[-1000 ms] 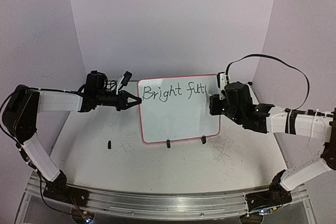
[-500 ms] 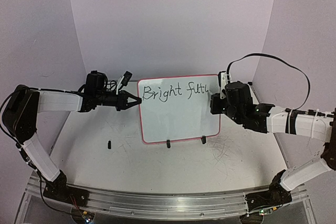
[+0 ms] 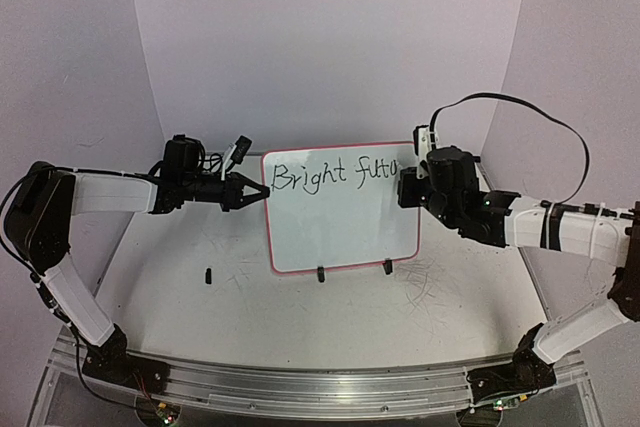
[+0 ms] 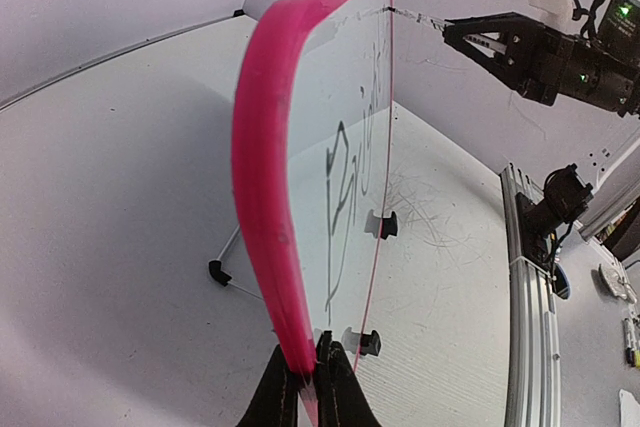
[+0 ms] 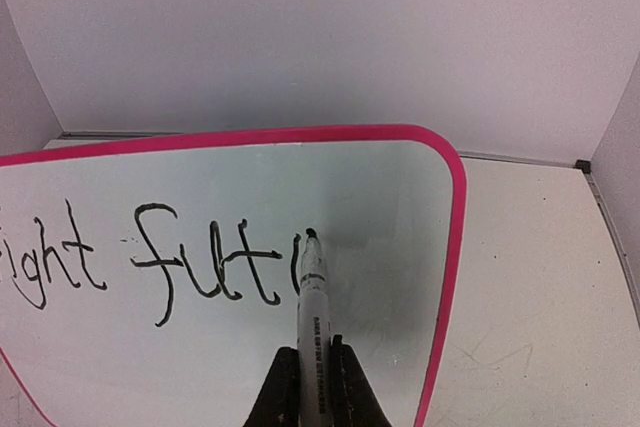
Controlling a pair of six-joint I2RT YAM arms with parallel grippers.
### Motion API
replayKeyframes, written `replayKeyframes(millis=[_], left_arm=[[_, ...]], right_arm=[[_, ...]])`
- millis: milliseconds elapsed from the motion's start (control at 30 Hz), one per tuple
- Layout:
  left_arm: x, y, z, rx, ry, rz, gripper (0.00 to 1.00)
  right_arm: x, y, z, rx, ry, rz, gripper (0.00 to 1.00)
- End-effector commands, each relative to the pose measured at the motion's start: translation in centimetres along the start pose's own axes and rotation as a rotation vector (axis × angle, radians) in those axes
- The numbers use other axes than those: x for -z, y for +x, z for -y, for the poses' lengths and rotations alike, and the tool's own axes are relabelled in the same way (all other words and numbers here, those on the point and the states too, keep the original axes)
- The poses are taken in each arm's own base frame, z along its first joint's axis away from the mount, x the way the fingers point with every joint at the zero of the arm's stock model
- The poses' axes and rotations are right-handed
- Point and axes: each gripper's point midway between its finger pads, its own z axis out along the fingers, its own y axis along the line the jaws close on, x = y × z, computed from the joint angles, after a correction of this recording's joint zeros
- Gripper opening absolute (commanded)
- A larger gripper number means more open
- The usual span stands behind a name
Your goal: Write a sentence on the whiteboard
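The whiteboard (image 3: 340, 232), pink-framed, stands upright on the table. The sentence (image 3: 322, 177) reads "Bright fut" in black along its top, followed by a partly drawn letter. My left gripper (image 3: 262, 190) is shut on the board's left edge, and in the left wrist view its jaws (image 4: 310, 379) pinch the pink frame (image 4: 262, 177). My right gripper (image 3: 406, 188) is shut on a white marker (image 5: 314, 312). The marker's black tip touches the board (image 5: 400, 247) just right of the last stroke of the writing (image 5: 200, 262), in the upper right part.
Two black clip feet (image 3: 320, 273) (image 3: 388, 267) hold the board's lower edge. A small black piece (image 3: 208, 275) lies on the table left of the board. Faint scribble marks (image 3: 425, 282) cover the table at the right. Backdrop walls enclose the back and sides.
My right gripper has shifted slightly up with the marker, and the stroke after "fut" has grown. The left arm and the board have not moved.
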Motion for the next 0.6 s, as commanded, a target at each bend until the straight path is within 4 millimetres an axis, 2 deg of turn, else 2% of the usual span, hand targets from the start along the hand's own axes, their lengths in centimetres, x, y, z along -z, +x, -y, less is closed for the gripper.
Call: replayKeyframes(millis=[0, 367, 567], left_arm=[[1.2, -3.9, 0.6, -0.162, -0.039, 0.089, 0.00], [1.1, -3.8, 0.6, -0.160, -0.038, 0.088, 0.00], [1.1, -3.9, 0.6, -0.162, -0.040, 0.089, 0.00]], right_arm=[[-0.1, -1.7, 0.1, -0.032, 0.005, 0.044, 0.00], [0.5, 1.5, 0.4, -0.058, -0.024, -0.034, 0.00], [0.9, 2.2, 0.7, -0.068, -0.022, -0.051, 0.00]])
